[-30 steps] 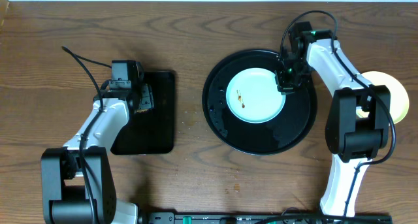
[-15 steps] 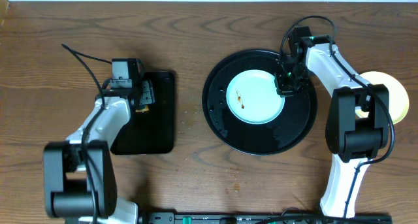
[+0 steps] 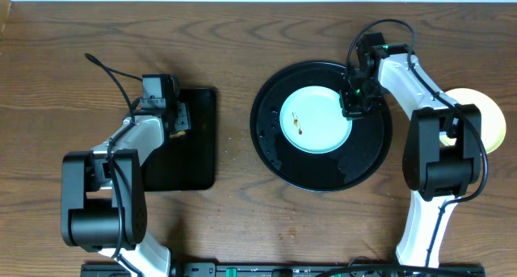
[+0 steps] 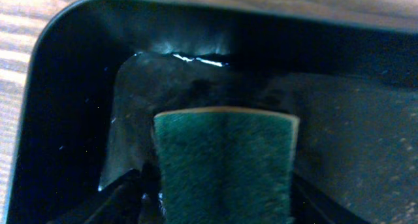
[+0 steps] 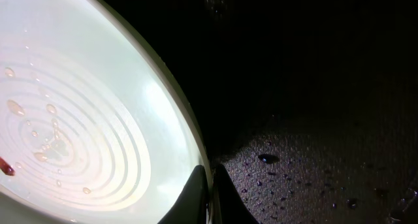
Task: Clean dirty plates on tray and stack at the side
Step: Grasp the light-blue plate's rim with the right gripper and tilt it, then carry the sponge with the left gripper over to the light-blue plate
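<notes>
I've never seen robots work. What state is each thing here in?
round tray: wet with droplets.
blue-white plate: lying in the round tray, brown specks and water drops on it.
yellow plate: off the tray, partly hidden by the right arm.
right gripper: shut on the blue-white plate's rim.
left gripper: closing on the sponge.
sponge: lying in the rectangular tray.
rectangular tray: lying flat under the sponge.

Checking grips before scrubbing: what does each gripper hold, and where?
Left gripper holds nothing yet, its open fingers around the green sponge; right gripper pinches the plate at its rim.
</notes>
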